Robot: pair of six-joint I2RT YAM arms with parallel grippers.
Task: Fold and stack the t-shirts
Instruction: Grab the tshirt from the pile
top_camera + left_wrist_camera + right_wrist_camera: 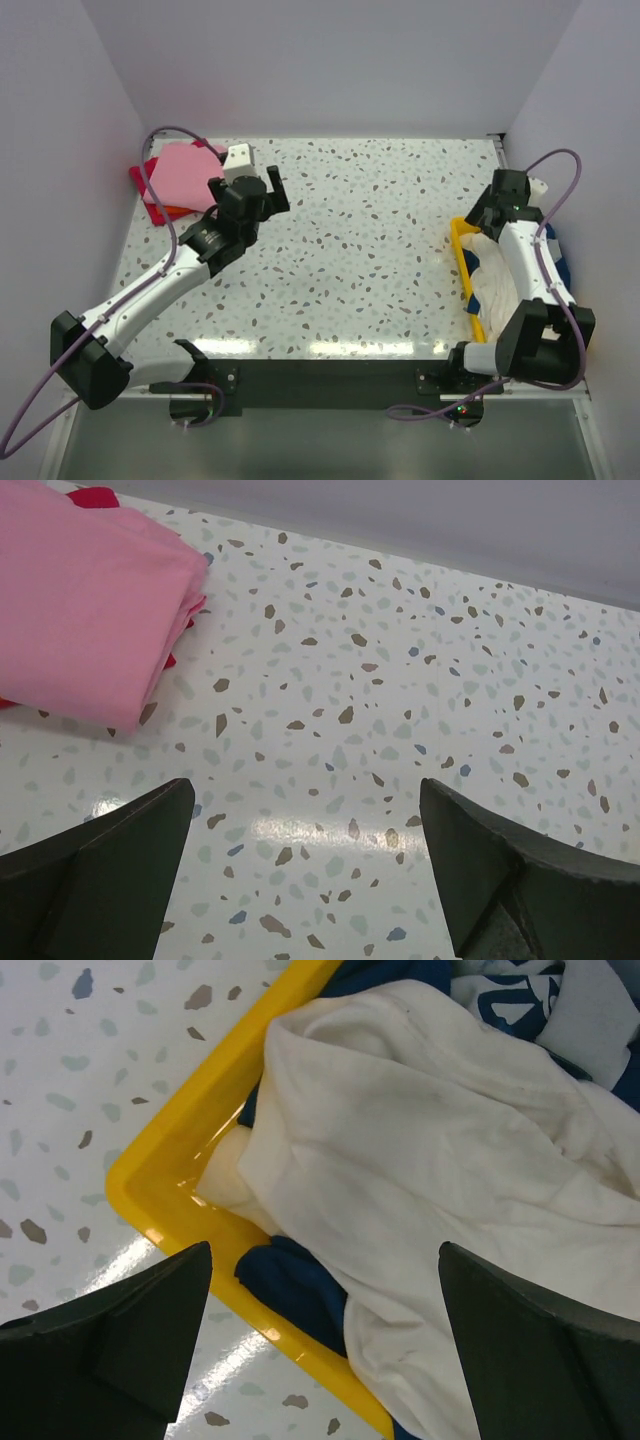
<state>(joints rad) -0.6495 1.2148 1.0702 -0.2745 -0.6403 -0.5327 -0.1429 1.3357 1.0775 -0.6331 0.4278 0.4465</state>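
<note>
A folded pink t-shirt [185,170] [90,600] lies on a red one [148,190] [95,495] and an orange one [176,211] at the table's back left. My left gripper [275,192] [305,795] hovers open just right of that pile, with only bare table between its fingers. In the yellow tray [465,275] [190,1130] at the right lies a crumpled cream t-shirt [490,272] [430,1130] over a navy one with white print [563,265] [300,1285]. My right gripper [483,215] [325,1255] hangs open above the tray's corner, holding nothing.
The speckled tabletop [370,250] is walled in white at the back and on both sides. The tray sits against the right wall. Both arm bases stand on the dark strip at the near edge.
</note>
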